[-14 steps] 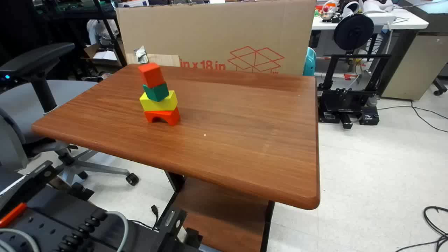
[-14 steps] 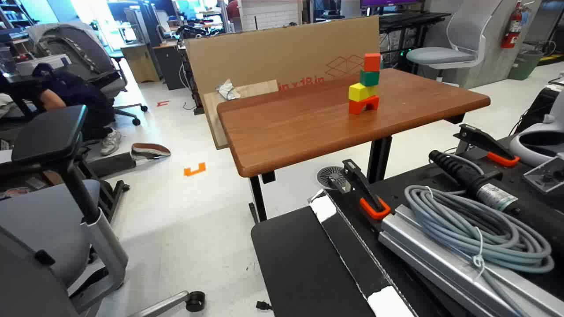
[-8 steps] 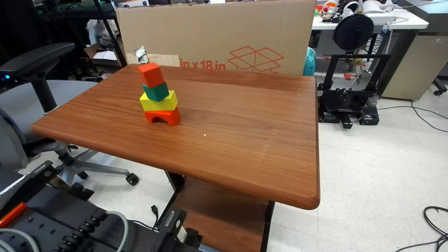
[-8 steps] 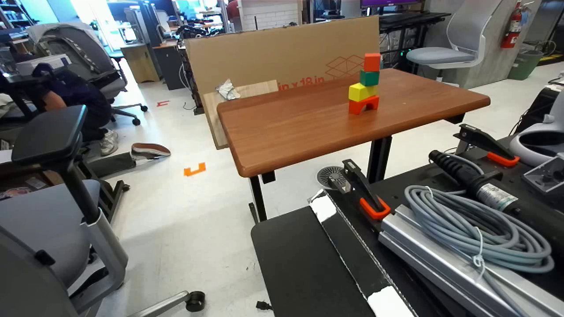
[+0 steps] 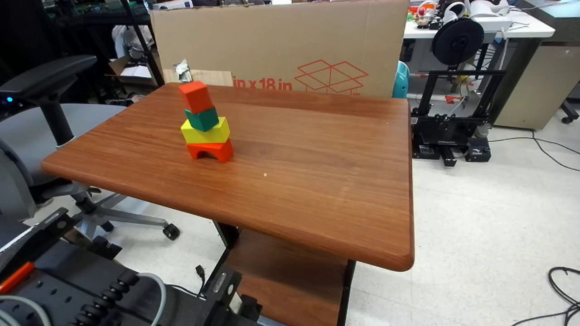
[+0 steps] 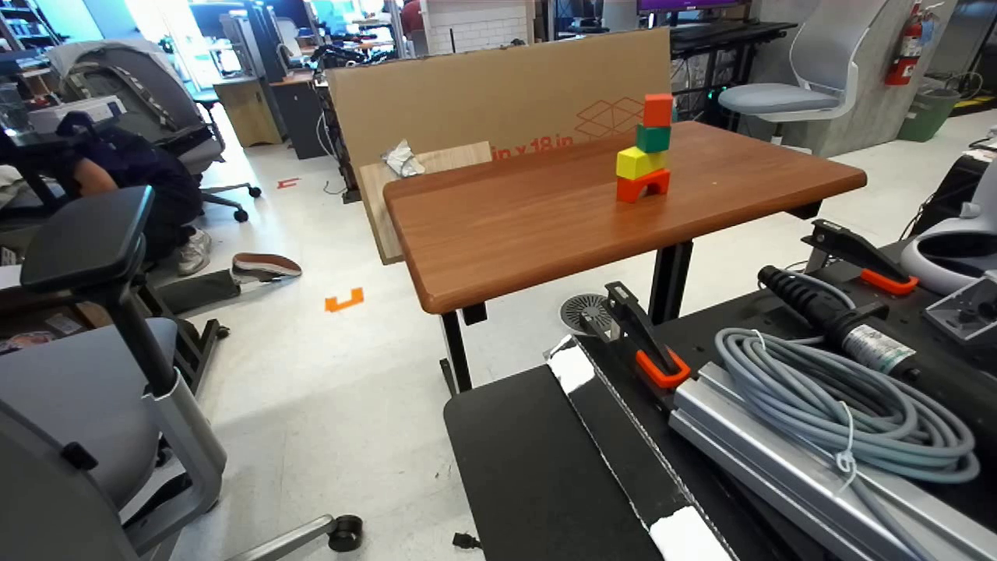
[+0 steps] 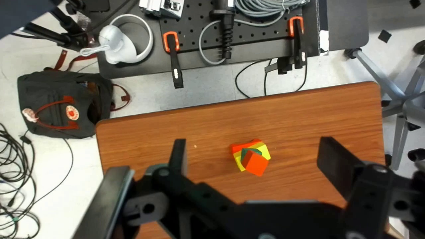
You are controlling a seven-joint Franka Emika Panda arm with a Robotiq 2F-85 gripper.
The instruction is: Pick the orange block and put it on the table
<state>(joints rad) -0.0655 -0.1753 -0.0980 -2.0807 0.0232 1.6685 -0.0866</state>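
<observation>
Four stacked blocks [image 5: 205, 123] are standing inside the table [image 5: 317, 163] edges; my gripper [image 7: 253, 143] is gaping wide, empty; I'm meaning to squarely pinch only the orange block [image 7: 255, 163].

I'm standing in what is looking like a lab, partly workshop, partly office. A black 3D printer [image 5: 442, 131] is resting on the pale floor [image 5: 476, 217] near a cluttered white desk [image 5: 532, 30]. Orange-gripped clamps [image 7: 175, 59] are sitting at the edge of a perforated black board [image 7: 262, 36], and a long grey cable [image 6: 931, 449] is lying coiled over an aluminium bar [image 6: 740, 436]. Grey office chairs [image 5: 93, 117] are standing around the room, a monitor [image 6: 685, 5] is glowing purple at the back, and a red fire extinguisher [image 6: 906, 51] is hanging by a bare concrete wall [image 6: 861, 121]. Orange tape [image 6: 344, 305] is sticking to the floor.
</observation>
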